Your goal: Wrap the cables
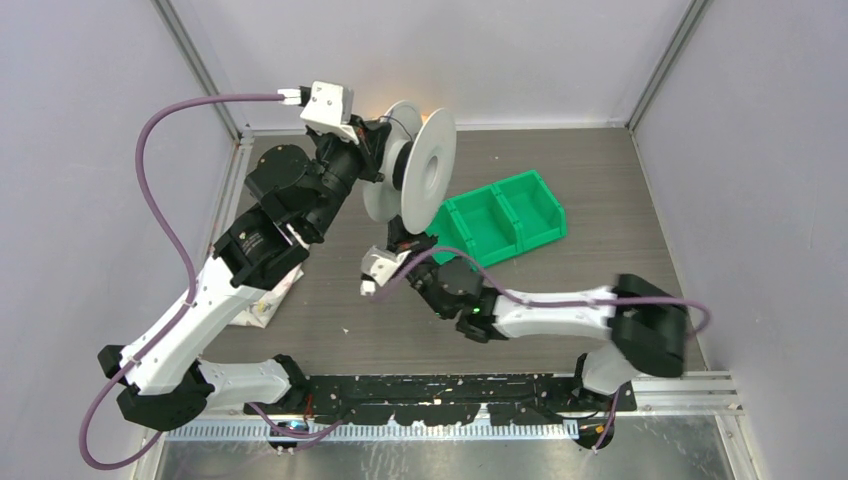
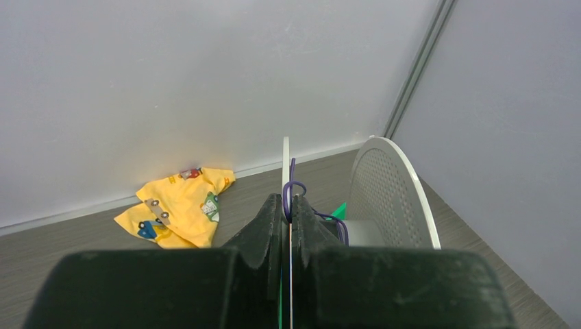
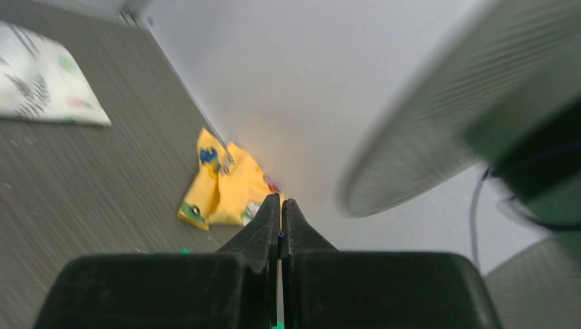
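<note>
Left gripper (image 2: 288, 204) is clamped tight on the thin rim of one flange of the pale spool (image 2: 392, 195), its two fingers pressed flat against either face of that disc. The cable (image 2: 295, 187), a thin dark-purplish wire, makes a small loop right at those fingertips and runs off toward the spool's hub between the two flanges (whether the fingers pinch it along with the rim cannot be told). The spool is held on edge, flanges upright, near the far edge of the table (image 1: 620, 200), left of its middle; it is lifted clear of the surface. Right gripper (image 3: 281, 209) sits at the spool's lower near side, jaws closed all the way. A tiny dark-blue speck shows between its fingertips, too small to say if it is the cable. A thin dark strand also hangs beside the blurred flange in the right wrist view. A green bin (image 1: 503, 214) with three compartments lies just right of the spool. A yellow cloth (image 2: 179, 208) lies against the far edge behind the spool, and a white patterned cloth (image 1: 262, 306) lies near the left edge under the left arm.
</note>
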Motion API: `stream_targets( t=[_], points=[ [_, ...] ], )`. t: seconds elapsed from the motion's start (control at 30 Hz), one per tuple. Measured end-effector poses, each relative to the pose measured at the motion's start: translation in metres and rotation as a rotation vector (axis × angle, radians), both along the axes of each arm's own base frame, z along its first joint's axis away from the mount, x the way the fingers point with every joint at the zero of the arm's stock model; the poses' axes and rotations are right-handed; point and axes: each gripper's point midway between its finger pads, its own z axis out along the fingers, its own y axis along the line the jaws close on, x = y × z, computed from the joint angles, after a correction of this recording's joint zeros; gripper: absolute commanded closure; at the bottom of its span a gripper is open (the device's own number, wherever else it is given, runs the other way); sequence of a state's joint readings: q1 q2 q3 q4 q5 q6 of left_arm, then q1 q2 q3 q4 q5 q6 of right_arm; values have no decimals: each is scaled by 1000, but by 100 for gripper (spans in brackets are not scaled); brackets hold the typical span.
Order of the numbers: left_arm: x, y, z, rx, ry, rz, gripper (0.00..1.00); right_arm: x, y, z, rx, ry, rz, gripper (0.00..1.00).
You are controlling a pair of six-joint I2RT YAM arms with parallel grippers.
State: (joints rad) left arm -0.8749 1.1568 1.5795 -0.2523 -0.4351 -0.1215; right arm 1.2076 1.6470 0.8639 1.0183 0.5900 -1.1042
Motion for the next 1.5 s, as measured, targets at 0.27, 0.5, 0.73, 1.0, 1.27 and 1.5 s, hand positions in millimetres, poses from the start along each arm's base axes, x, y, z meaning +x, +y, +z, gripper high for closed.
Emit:
stream_targets(
  t=[0.27,0.5,0.73,1.0,1.27,1.5],
  points=[
    [4,4,5,-23,-16,22,100,-67,-14,117,269,202,357,100],
    [6,1,-2,-7,-2,17,100,-83,-7,137,285,331,447,100],
    [4,-8,-10,21,12,-25,99,-84,5,153,311,410,462,100],
    [-1,-22,-28,83,34,-104,100,-77,-9,183,373,396,413,100],
    [-2,-28,-44,157,46,-153,100,-51,-30,176,396,432,328,100],
    [-27,-47,-72,278,106,-336,100,-21,-78,199,528,412,237,100]
  ],
)
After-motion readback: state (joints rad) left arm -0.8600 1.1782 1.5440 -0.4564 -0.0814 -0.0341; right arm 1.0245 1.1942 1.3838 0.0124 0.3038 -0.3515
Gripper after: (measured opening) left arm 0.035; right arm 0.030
